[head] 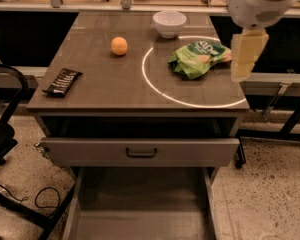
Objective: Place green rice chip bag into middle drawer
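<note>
The gripper hangs right of the chip bag.

The crinkly bright-green rice chip bag lay on the brown bench, the cream gripper hanging just right of it; below, the wide grey middle drawer stood open.

White lettering on the green rice chip bag, just left of the pincer at the table's right edge, cannot be read.

Brown tabletop, carrying:
- white bowl, back centre
- orange fruit, left of the bowl and nearer
- black bar wrapper, by the left edge
- green rice chip bag, right side, inside a ring of light

Gripper: above the right edge, beside the bag.
</note>
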Robot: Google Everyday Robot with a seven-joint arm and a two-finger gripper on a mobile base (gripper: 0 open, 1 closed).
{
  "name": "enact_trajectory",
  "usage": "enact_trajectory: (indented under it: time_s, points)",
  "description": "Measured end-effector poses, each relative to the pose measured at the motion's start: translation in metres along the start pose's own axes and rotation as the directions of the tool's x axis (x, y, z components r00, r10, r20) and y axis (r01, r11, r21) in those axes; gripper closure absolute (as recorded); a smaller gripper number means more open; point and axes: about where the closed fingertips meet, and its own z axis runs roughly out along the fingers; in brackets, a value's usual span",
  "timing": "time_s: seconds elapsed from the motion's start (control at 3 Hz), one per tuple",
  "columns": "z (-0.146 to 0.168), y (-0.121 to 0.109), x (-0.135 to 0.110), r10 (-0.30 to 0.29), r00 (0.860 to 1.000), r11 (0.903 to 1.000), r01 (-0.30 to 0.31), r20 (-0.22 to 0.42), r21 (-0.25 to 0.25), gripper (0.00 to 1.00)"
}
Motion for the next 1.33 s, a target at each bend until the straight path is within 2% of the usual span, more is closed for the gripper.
enact_trajectory:
  time_s: [0.33,0.67,1.0,1.33]
  points:
    - [0.020,-0.042,0.006,-0.082,0.991,0.9946,0.089,-0.109,0.053,0.00]
    - [0.017,-0.047,0.011,-0.089,0.986,0.9927,0.099,-0.140,0.068,0.00]
    - [0.017,-0.047,0.011,-0.089,0.986,0.9927,0.099,-0.140,0.068,0.00]
    - [0.033,-0.055,0.016,-0.084,0.991,0.9938,0.091,-0.099,0.065,0.00]
